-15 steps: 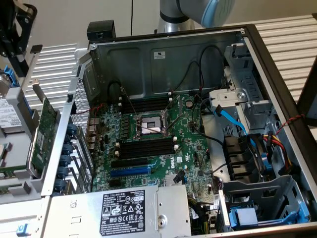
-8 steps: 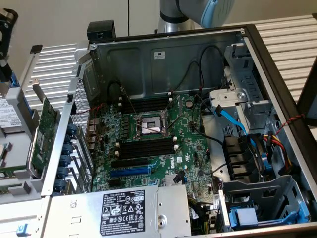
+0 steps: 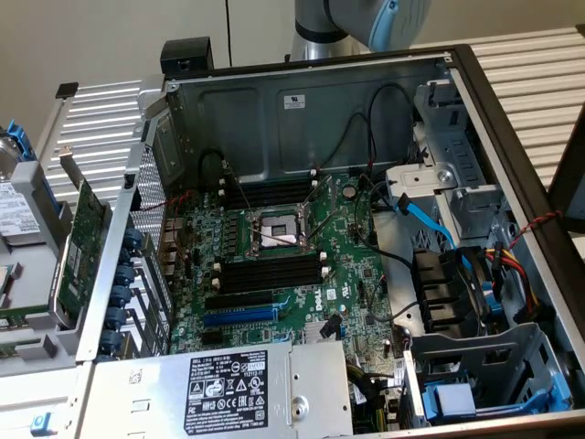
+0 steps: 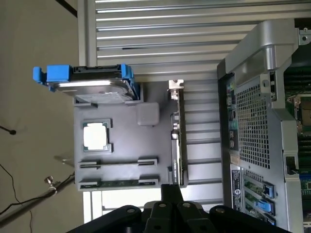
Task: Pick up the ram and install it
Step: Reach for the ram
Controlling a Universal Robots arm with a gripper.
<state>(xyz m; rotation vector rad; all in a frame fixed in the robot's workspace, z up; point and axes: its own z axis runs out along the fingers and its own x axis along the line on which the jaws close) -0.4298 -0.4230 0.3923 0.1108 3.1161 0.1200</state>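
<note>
End effector (image 4: 170, 188) clenched shut, gripping nothing.

Two ram (image 4: 119, 183) sticks. Stand on edge in the grey tray (image 4: 126, 145), outside the case (image 4: 252, 97). Two long holders on the tray, side by side; a ram stick sits in each. End effector tip hangs close by one end of the holder farther from the CPU chip, clear of the ram.

Rest of the tray, counted:
- one hard drive (image 4: 92, 87) in blue brackets
- one CPU chip
- one expansion card (image 4: 177, 141), standing on edge along the tray side nearest the case

Tray rests on the slatted metal surface (image 4: 160, 29), just beside the case's perforated panel.

Exterior view: case open, one motherboard (image 3: 302, 283) inside. Two banks of black memory slots with white end clips: far bank (image 3: 270, 192) and near bank (image 3: 270, 273). Single CPU socket (image 3: 274, 233) between them. Slots per bank too small to count reliably. One blue card slot (image 3: 238, 315) beside the near bank. One power supply (image 3: 247, 389) with a black label at the near edge. One blue flat cable (image 3: 425, 219) toward the exterior view's right. Arm (image 3: 366, 23) above the case's far wall.
</note>
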